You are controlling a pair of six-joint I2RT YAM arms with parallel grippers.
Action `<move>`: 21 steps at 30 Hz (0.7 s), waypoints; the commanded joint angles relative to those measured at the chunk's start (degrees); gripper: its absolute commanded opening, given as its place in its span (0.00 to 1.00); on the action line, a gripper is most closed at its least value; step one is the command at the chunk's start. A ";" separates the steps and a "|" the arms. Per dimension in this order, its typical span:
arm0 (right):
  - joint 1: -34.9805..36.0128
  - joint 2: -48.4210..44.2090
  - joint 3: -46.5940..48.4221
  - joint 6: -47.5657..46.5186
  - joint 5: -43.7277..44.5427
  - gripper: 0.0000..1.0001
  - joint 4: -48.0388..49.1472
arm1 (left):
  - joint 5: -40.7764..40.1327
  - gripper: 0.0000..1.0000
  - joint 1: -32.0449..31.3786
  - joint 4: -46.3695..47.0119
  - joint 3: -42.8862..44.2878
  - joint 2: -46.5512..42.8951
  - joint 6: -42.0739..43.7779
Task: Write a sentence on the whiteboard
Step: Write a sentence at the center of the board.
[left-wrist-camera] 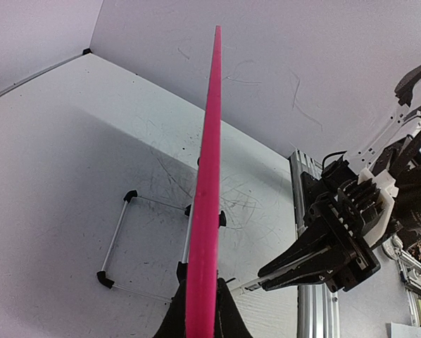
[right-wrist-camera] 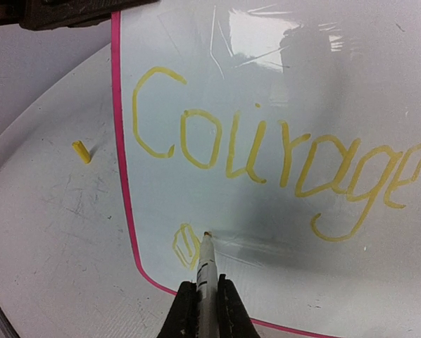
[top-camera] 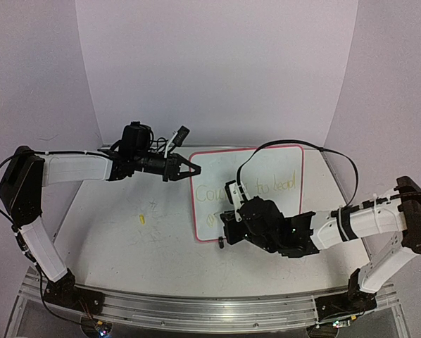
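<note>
The whiteboard (top-camera: pixel 274 165), white with a pink rim, stands tilted on the table. My left gripper (top-camera: pixel 193 169) is shut on its upper left edge; in the left wrist view the pink rim (left-wrist-camera: pixel 209 155) runs edge-on up from between the fingers (left-wrist-camera: pixel 174 318). The sentence (right-wrist-camera: pixel 267 151) reads "Courage" in yellow, with "to lead" (top-camera: pixel 277 185) after it. My right gripper (right-wrist-camera: pixel 206 290) is shut on a white marker (right-wrist-camera: pixel 206 267). The marker's tip touches the board beside a small yellow loop (right-wrist-camera: pixel 186 245) below the "C". The right gripper (top-camera: pixel 224 229) sits at the board's lower left corner.
A small yellow marker cap (top-camera: pixel 141 218) lies on the table left of the board; it also shows in the right wrist view (right-wrist-camera: pixel 81 151). A wire stand (left-wrist-camera: pixel 147 239) with black clip feet sits behind the board. White walls enclose the table.
</note>
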 commanded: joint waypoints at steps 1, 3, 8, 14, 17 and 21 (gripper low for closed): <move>-0.09 -0.05 1.24 0.08 2.07 0.00 0.82 | -5.71 0.00 0.27 -1.27 -0.12 -2.47 3.53; -0.09 0.35 1.46 0.02 2.29 0.00 0.82 | -5.66 0.00 0.27 -1.25 -0.12 -2.47 3.52; -0.10 1.29 2.03 0.15 2.76 0.00 0.68 | -5.63 0.00 0.27 -1.24 -0.17 -2.46 3.50; -0.10 1.52 2.05 0.71 3.26 0.00 -0.89 | -5.65 0.00 0.27 -1.30 -0.12 -2.48 3.58; -0.09 1.47 1.56 1.53 2.93 0.00 -1.70 | -5.63 0.00 0.25 -1.35 -0.12 -2.43 3.60; -0.09 1.37 0.62 2.56 1.93 0.00 -2.20 | -5.63 0.00 0.27 -1.32 -0.12 -2.38 3.53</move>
